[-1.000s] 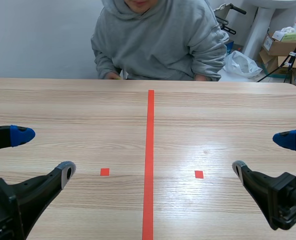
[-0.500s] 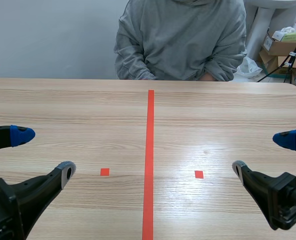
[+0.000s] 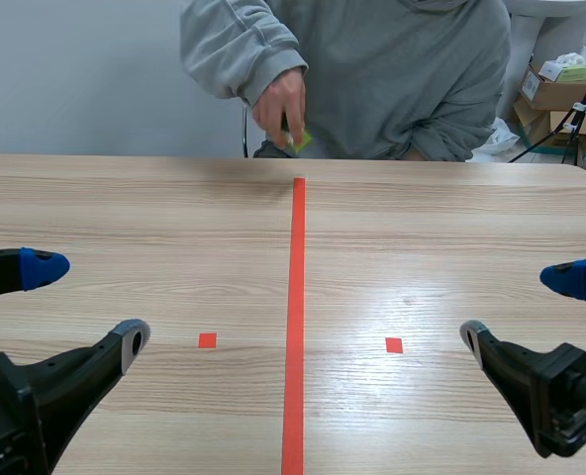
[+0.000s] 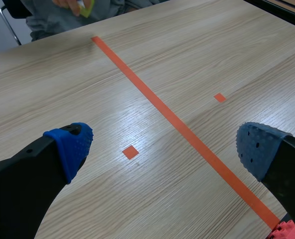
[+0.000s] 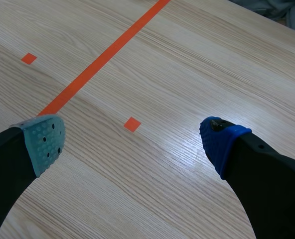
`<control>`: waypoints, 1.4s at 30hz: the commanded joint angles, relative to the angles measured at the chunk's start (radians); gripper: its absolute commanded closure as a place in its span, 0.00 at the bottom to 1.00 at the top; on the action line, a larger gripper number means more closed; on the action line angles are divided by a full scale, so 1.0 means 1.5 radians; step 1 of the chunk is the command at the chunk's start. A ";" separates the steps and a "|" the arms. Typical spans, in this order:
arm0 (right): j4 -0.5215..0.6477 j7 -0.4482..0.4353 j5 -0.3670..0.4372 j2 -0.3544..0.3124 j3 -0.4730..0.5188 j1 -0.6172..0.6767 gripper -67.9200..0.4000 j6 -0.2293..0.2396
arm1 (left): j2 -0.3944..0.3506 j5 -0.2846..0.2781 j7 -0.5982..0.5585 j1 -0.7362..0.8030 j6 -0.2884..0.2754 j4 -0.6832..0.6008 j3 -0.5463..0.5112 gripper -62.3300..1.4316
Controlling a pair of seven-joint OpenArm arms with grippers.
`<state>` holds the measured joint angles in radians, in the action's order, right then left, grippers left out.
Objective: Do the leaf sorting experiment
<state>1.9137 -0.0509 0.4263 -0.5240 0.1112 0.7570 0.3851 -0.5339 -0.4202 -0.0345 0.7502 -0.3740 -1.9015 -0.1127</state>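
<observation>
A person in a grey hoodie sits across the table. Their hand (image 3: 281,107) is raised above the far edge and holds a small yellow-green leaf-like thing (image 3: 300,141); the same thing (image 4: 86,7) shows far ahead of the gripper in the left wrist view. My left gripper (image 3: 85,305) rests low at the near left, open, with nothing between its fingers. My right gripper (image 3: 523,309) is at the near right, also open and holding nothing. In the wrist views the left gripper (image 4: 162,144) and the right gripper (image 5: 132,137) each hang over bare table.
The wooden table (image 3: 174,228) has an orange-red tape line down its middle and two small tape squares. Cardboard boxes (image 3: 560,89) and a white bag stand behind the table at the far right.
The person has shifted and lifted a hand with the yellow-green thing above the table's far edge. Both arms have stayed still.
</observation>
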 commanded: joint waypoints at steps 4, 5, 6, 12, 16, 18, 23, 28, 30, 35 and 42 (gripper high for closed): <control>0.011 -0.008 0.005 -0.005 0.007 -0.006 0.19 0.001 | 0.005 -0.004 -0.008 0.000 -0.002 -0.013 -0.004 0.01; 0.011 -0.008 0.005 -0.005 0.007 -0.006 0.19 0.001 | 0.005 -0.004 -0.006 0.000 -0.002 -0.013 -0.004 0.01; 0.011 -0.008 0.005 -0.005 0.007 -0.006 0.19 0.001 | 0.005 -0.004 -0.003 0.000 -0.002 -0.013 -0.004 0.01; 0.011 -0.008 0.005 -0.005 0.007 -0.006 0.19 0.001 | 0.005 -0.004 0.006 0.000 -0.002 -0.013 -0.004 0.01; 0.011 -0.008 0.005 -0.005 0.007 -0.006 0.19 0.001 | 0.005 -0.004 0.006 0.000 -0.002 -0.013 -0.004 0.01; 0.011 -0.008 0.005 -0.005 0.007 -0.006 0.19 0.001 | 0.005 -0.004 0.006 0.000 -0.002 -0.013 -0.004 0.01; 0.011 -0.008 0.005 -0.005 0.007 -0.006 0.19 0.001 | 0.005 -0.004 0.006 0.000 -0.002 -0.013 -0.004 0.01; 0.011 -0.008 0.005 -0.005 0.007 -0.006 0.19 0.003 | 0.005 -0.004 0.006 0.000 -0.002 -0.013 -0.004 0.01; 0.011 -0.008 0.005 -0.005 0.007 -0.006 0.19 0.003 | 0.005 -0.004 0.006 0.000 -0.002 -0.013 -0.004 0.01; 0.011 -0.008 0.005 -0.005 0.007 -0.006 0.19 0.003 | 0.005 -0.004 0.006 0.000 -0.002 -0.013 -0.004 0.01; 0.011 -0.007 0.005 -0.005 0.007 -0.006 0.19 0.003 | 0.005 -0.004 0.006 0.000 -0.002 -0.013 -0.004 0.01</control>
<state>1.9137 -0.0509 0.4263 -0.5240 0.1112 0.7570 0.3885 -0.5339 -0.4202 -0.0113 0.7502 -0.3740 -1.9015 -0.1127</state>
